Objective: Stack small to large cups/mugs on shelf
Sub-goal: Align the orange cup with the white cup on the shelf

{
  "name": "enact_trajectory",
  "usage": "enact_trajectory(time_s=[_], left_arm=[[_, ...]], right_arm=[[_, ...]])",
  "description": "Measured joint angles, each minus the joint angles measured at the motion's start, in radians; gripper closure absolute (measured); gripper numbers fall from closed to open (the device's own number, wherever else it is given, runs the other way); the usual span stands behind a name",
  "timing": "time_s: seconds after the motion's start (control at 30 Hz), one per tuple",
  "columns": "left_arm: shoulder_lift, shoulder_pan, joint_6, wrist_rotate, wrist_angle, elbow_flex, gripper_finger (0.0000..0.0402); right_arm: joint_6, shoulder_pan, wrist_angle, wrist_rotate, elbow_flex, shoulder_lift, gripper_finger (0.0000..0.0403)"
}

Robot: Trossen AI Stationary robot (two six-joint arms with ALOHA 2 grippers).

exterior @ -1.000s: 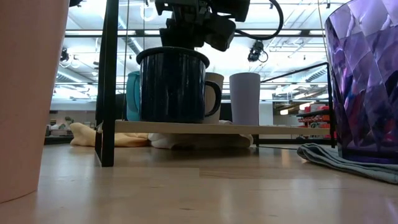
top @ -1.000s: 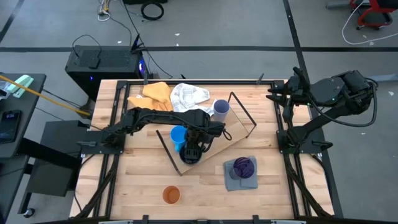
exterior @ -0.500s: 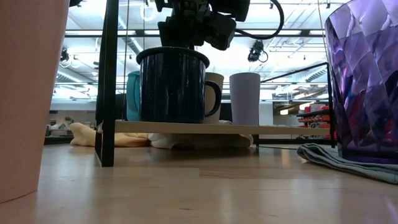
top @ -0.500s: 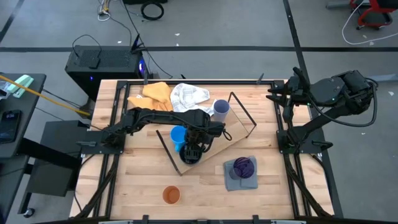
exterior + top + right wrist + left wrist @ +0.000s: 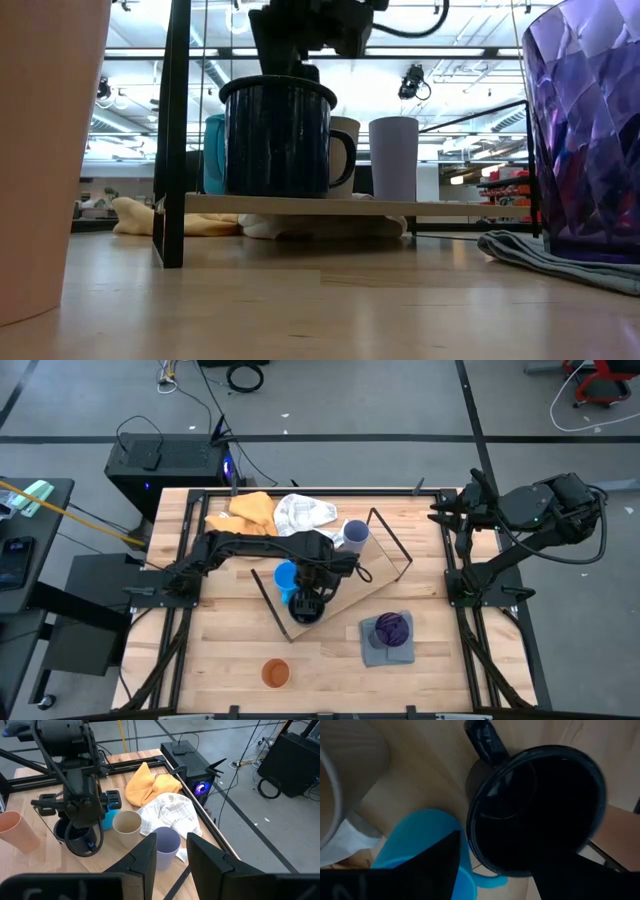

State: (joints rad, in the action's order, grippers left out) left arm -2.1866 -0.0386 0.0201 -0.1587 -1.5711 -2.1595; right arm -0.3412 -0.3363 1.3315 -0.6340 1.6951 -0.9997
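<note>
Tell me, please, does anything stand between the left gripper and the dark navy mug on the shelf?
Nothing visible does: the left gripper hangs open right above the dark navy mug, which stands on the shelf.

A wooden counter (image 5: 220,650), made of pale slats. On it, a flat wooden shelf (image 5: 372,582) with a thin black wire frame. On the shelf, a dark navy mug (image 5: 278,137), a bright blue mug (image 5: 286,578), a beige cup (image 5: 126,825) and a lavender cup (image 5: 354,535). Right on the counter, an orange cup (image 5: 275,673), a yellow cloth (image 5: 248,512), a white cloth (image 5: 304,512) and a grey cloth (image 5: 376,648) with a purple cup (image 5: 392,627) on it.
</note>
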Motion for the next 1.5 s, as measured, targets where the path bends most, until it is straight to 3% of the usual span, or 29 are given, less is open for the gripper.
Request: enact_trajectory(time_s=[0.33,0.53,0.63,0.77,1.0,1.23,1.37,1.5], left_arm=[[0.02,-0.02,-0.012,-0.004,0.011,-0.2,0.0185],[0.107,-0.059,0.068,-0.011,0.079,-0.192,0.0203],[0.128,-0.103,0.126,-0.064,0.09,-0.186,0.0211],[0.137,-0.17,0.085,-0.14,0.102,-0.187,0.0218],[0.136,-0.284,-0.126,-0.143,0.053,-0.187,0.0217],[0.135,-0.38,-0.3,-0.008,-0.001,-0.166,0.0225],[0.143,-0.412,-0.517,0.127,0.0,-0.096,0.0226],[0.185,-0.447,-0.73,0.137,-0.004,0.009,0.0233]], right_arm=[[-0.002,0.0,0.0,0.0,0.0,-0.001,0.0289],[-0.003,0.0,-0.001,0.001,0.0,-0.001,0.0289],[-0.004,0.0,-0.002,0.001,0.0,-0.001,0.0289],[-0.007,0.0,-0.002,0.015,0.0,-0.004,0.0289],[-0.024,0.0,-0.006,0.03,0.0,-0.025,0.0289],[-0.067,0.0,-0.031,0.031,0.0,-0.061,0.0289],[-0.108,0.0,-0.041,0.031,0.0,-0.088,0.0289],[-0.157,0.0,-0.051,0.033,0.0,-0.113,0.0289]])
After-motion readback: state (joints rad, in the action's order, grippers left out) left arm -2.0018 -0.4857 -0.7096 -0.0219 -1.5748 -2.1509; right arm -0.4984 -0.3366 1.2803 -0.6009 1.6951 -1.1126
